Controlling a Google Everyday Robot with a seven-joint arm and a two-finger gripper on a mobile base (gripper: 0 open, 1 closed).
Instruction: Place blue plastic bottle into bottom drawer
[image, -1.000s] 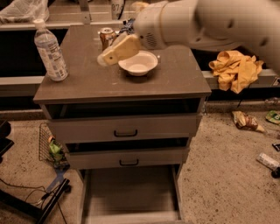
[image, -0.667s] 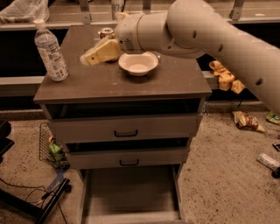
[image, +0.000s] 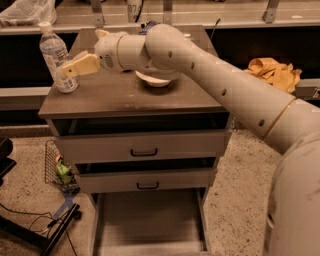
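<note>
The blue plastic bottle (image: 56, 59), clear and ribbed with a white cap and pale label, stands upright at the front left corner of the cabinet top (image: 125, 97). My gripper (image: 70, 69) reaches in from the right at the end of the long white arm, its cream fingers right beside the bottle's lower half, touching or nearly touching it. The bottom drawer (image: 150, 220) is pulled out at floor level, a wide tray with a plain flat floor and nothing in it.
A white bowl (image: 156, 78) sits on the cabinet top, mostly under my arm. Two upper drawers with black handles (image: 144, 152) are slightly ajar. A wire basket (image: 56, 167) and black cables lie on the floor left. A yellow cloth (image: 275, 72) lies on the right ledge.
My arm has swung left across the cabinet top, from over the bowl to right beside the bottle. The bottle has not moved. The soda can is now hidden behind my arm.
</note>
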